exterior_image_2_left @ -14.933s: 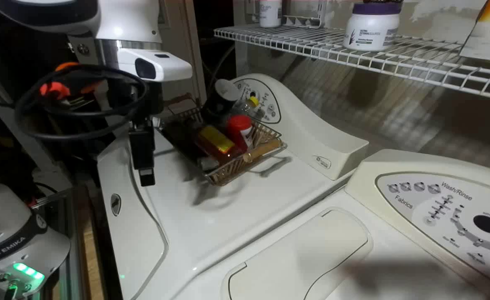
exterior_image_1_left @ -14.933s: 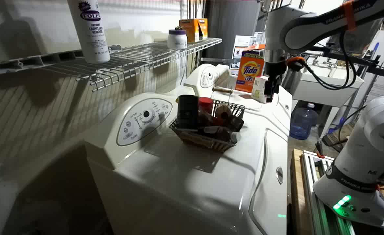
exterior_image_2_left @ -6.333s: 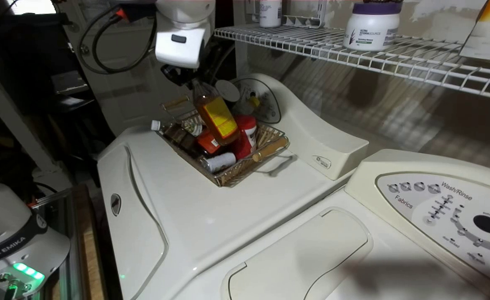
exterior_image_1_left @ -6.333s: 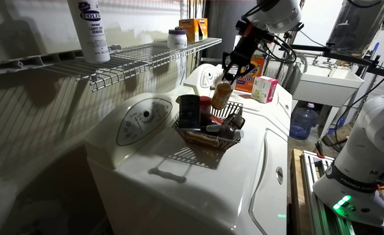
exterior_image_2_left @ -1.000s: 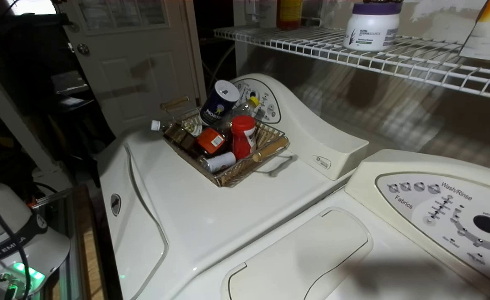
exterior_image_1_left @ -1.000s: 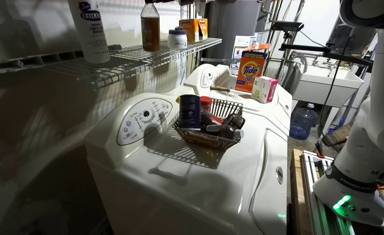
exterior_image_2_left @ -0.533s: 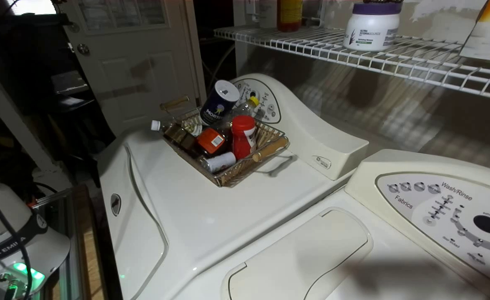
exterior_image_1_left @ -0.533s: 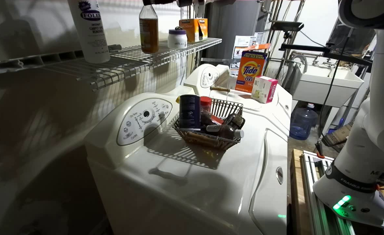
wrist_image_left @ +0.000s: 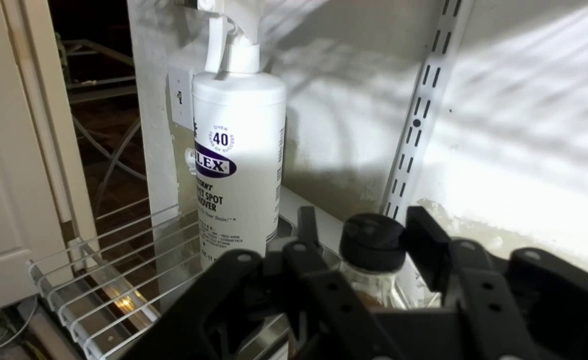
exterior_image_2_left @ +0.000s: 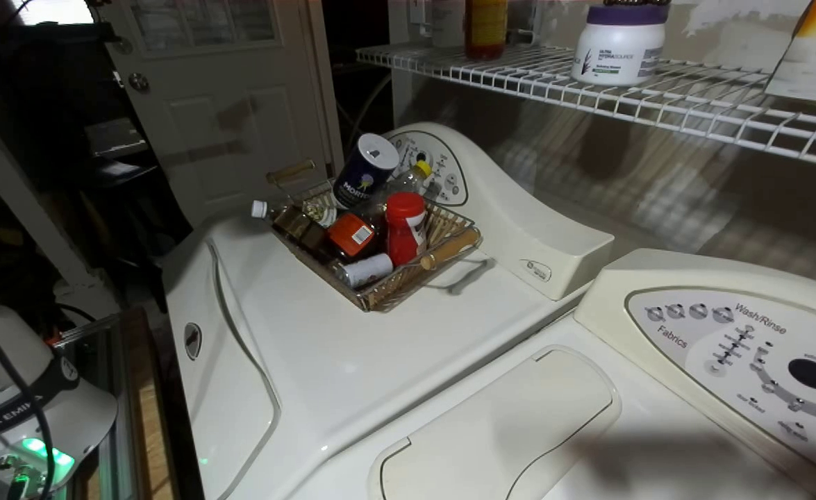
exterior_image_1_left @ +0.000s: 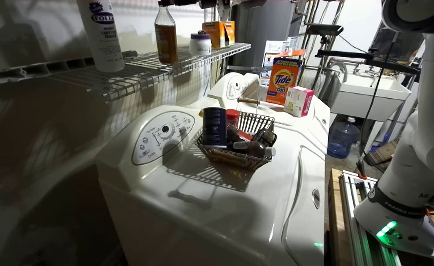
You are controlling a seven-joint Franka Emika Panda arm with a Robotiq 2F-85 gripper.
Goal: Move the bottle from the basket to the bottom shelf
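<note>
Wrist view shows the bottle (wrist_image_left: pixel 373 244) between parted jaws, shelf (exterior_image_2_left: pixel 546 83) below them: likely the release step, steady withdrawal next

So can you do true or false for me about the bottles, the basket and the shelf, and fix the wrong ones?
1. The dark-capped bottle is at the wire shelf, between the white spray bottle and the purple-lidded jar. True.
2. The purple-lidded jar is taller than the white spray bottle. False: it is shorter.
3. The white-capped bottle sticks out past the rim of the basket. True.
4. The end effector is up by the top of the dark-capped bottle. True.
5. The wire shelf is lower than the basket. False: it is higher.
6. The white-capped bottle stands straight up. False: it lies slanting.
</note>
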